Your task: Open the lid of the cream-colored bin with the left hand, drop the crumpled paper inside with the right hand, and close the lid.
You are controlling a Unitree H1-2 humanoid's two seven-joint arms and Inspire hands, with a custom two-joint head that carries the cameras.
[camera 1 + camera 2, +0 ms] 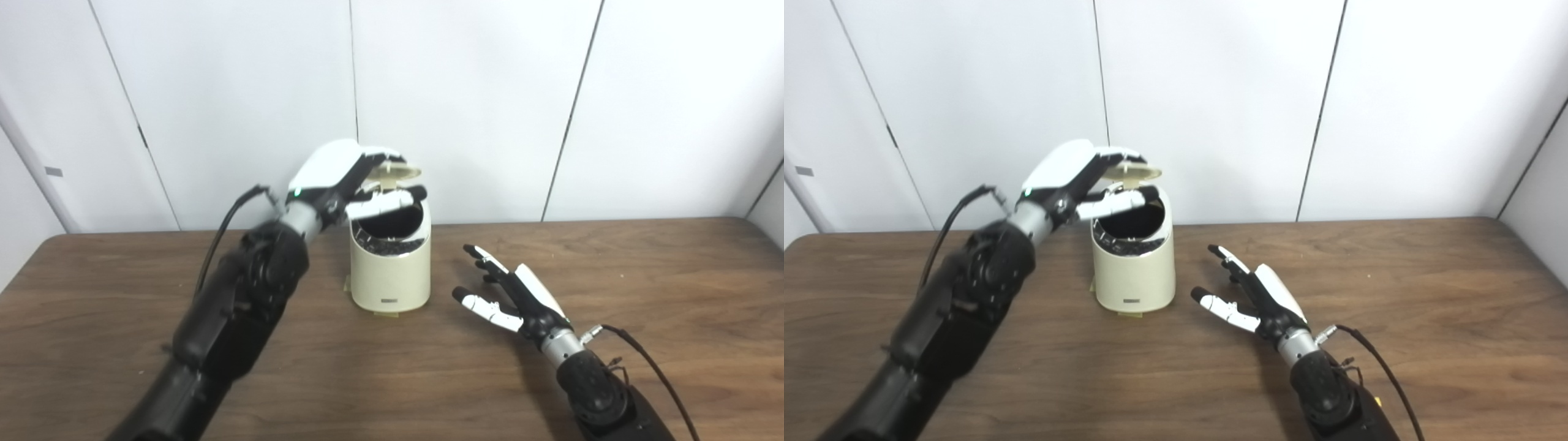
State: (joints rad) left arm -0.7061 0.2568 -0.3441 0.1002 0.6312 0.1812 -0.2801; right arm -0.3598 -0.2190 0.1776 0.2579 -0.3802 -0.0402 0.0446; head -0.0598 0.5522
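The cream-colored bin [392, 275] stands on the table's middle, its dark opening showing a black liner. Its lid [401, 173] is tilted up at the back. My left hand [343, 177] reaches in from the left at rim height; its fingers lie over the lid's top edge and its thumb [386, 203] stretches across the opening beneath, so the lid is between them but not gripped. My right hand [514, 294] hovers low over the table to the right of the bin, fingers spread toward it and empty. No crumpled paper shows on the table or in either hand.
The brown wooden table [643, 294] runs to a white panelled wall [478, 92] just behind the bin. A black cable [649, 361] trails from the right wrist, and another [220, 226] loops off the left forearm.
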